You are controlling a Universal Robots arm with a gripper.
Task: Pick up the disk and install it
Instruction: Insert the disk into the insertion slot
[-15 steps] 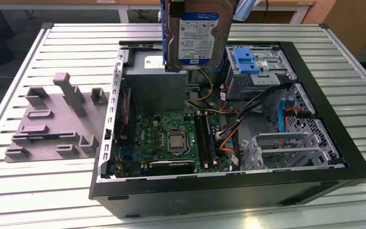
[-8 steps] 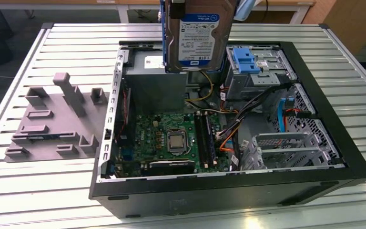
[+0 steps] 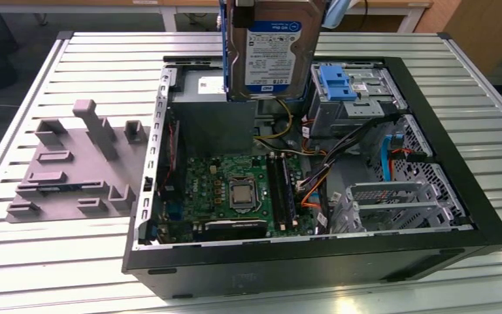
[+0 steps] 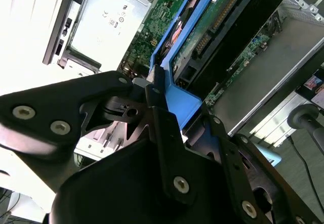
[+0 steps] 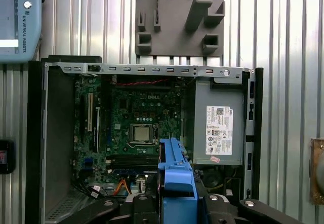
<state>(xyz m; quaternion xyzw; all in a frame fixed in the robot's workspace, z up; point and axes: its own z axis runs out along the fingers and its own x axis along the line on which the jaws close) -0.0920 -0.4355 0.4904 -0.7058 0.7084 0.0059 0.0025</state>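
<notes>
Your disk [image 3: 264, 52] hangs upright in the air over the open computer case [image 3: 321, 265], label facing the exterior view, not yet seated in any bay. The claw [image 4: 162, 102] is pinching its blue rail end. Judging from this, step 1, the pick, is done and the install is left. Beneath lie the motherboard [image 3: 233, 190] and grey box [image 5: 220, 128]. A bare blue bracket [image 3: 334, 82] sits just beside the disk. Loose cables [image 3: 312, 176] could snag. A grey fixture [image 3: 76, 163] rests on the table [image 3: 24, 261], well apart.

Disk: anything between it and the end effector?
Nothing. In the second wrist view the end effector clamps straight onto the blue side rail of the disk.
</notes>
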